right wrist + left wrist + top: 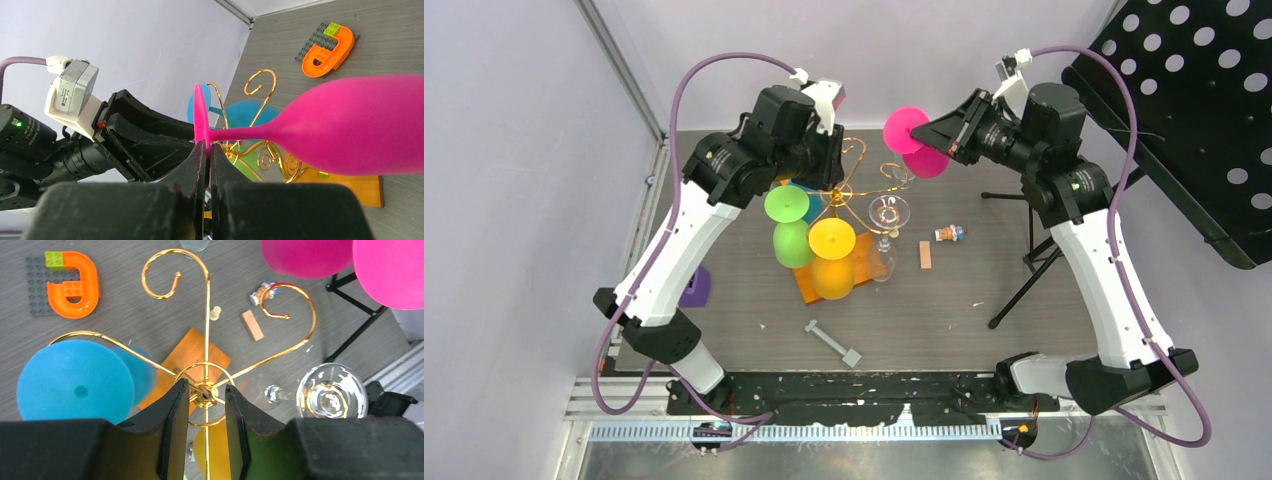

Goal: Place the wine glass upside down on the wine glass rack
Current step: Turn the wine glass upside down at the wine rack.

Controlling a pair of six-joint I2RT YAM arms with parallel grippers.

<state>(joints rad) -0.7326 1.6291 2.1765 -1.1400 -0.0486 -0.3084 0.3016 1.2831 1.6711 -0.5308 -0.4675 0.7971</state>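
The pink wine glass (907, 128) hangs upside down above the back of the table, its bowl (360, 130) pointing down. My right gripper (206, 150) is shut on the rim of its flat foot. The gold wire wine glass rack (864, 175) stands mid-table on its orange base (809, 280). Green (786, 205), yellow (832, 240), blue (75, 385) and clear (332, 392) glasses hang upside down from it. My left gripper (206, 390) is over the rack's top, its jaws open either side of the gold hub with small gaps.
A wooden block (925, 255), a small figurine (950, 233), a grey bar (832, 342) and a purple object (696, 287) lie on the table. A brick plate with an orange piece (65, 285) lies behind the rack. A black perforated panel (1194, 110) on a tripod stands right.
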